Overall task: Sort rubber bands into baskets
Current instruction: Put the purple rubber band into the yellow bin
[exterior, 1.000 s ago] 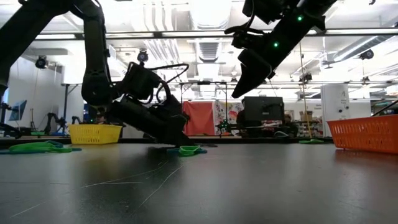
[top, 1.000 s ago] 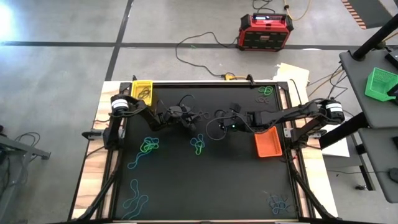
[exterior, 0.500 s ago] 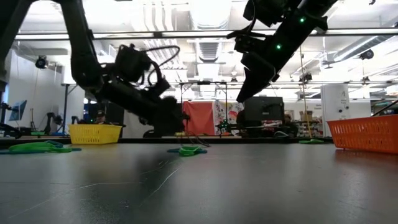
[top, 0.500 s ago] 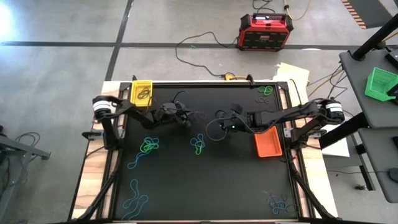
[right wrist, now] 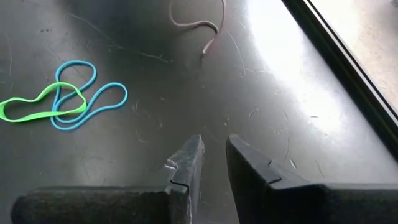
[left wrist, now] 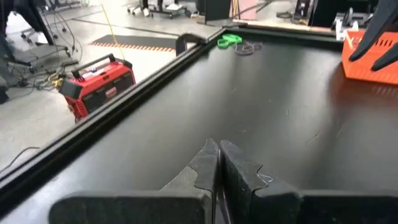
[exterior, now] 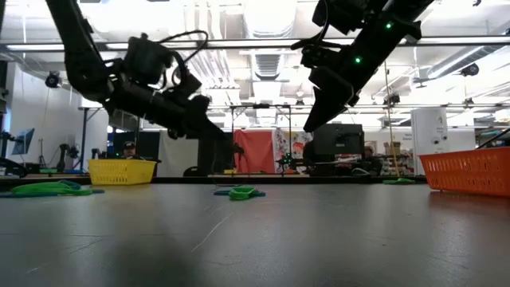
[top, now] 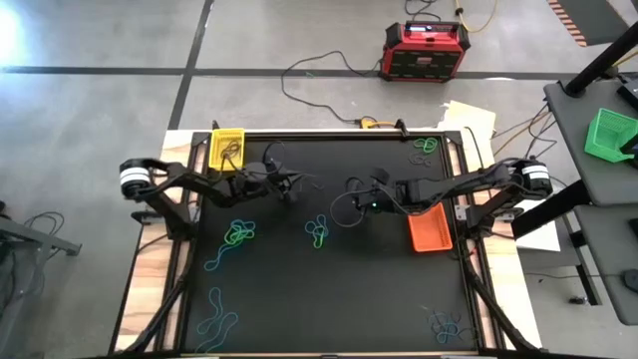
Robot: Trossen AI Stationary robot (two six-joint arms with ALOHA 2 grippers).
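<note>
Rubber bands (top: 317, 231) lie scattered across our surface (top: 329, 299), unsorted. Left gripper (top: 291, 191), fingers pressed together on a thin dark band, hangs near the yellow basket (top: 226, 149). Right gripper (top: 351, 204), narrowly parted, hovers mid-surface beside the orange basket (top: 431, 231).

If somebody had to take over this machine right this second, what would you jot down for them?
Left gripper: shut, a thin dark band held in it, raised off the table beside the yellow basket.
Right gripper: fingers slightly apart, empty, hovering mid-table beside the orange basket.
Green basket: off on a side stand to the right, away from the table.
Done: yellow basket holds some dark bands; the orange one looks empty.
Left: loose rubber bands are all over the mat, such as a green and blue tangle, a blue and green cluster at centre, teal ones at the near left, more at the near right corner and the far right corner.
</note>
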